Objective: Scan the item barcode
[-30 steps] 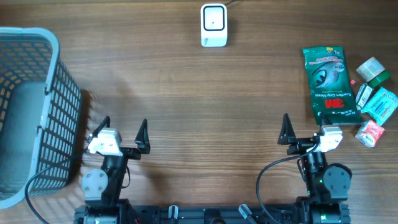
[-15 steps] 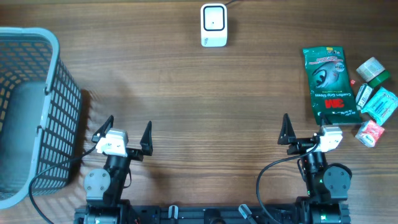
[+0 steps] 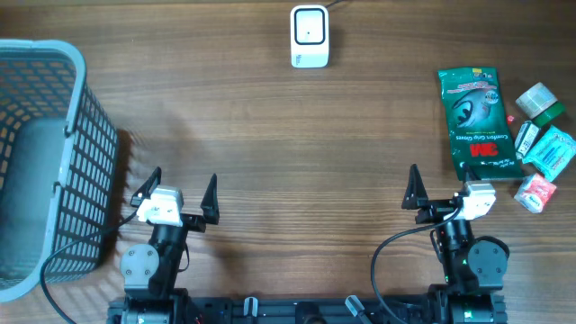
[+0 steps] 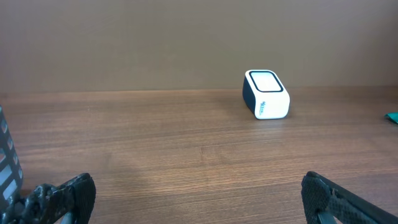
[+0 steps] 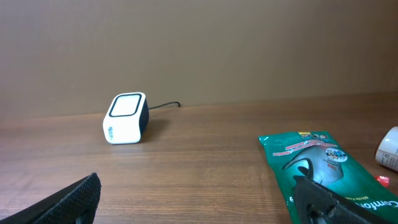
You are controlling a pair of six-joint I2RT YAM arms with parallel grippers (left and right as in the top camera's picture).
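Observation:
A white barcode scanner (image 3: 309,36) stands at the far middle of the table, its window facing up; it also shows in the left wrist view as the scanner (image 4: 266,102) and in the right wrist view as the scanner (image 5: 126,118). A green packet (image 3: 477,121) lies flat at the right, also seen as the packet (image 5: 323,162) just ahead of my right finger. My left gripper (image 3: 180,187) (image 4: 199,205) is open over bare wood near the front edge. My right gripper (image 3: 441,189) (image 5: 199,205) is open too, just short of the packet's near end. Neither holds anything.
A grey mesh basket (image 3: 76,108) fills the left side, close beside my left gripper; its edge (image 4: 6,162) shows in the left wrist view. Several small items lie right of the packet: a tape roll (image 3: 540,99), a teal box (image 3: 551,148) and a pink packet (image 3: 536,192).
My left gripper is still in about the same place, beside the basket. The right arm and the items have not moved.

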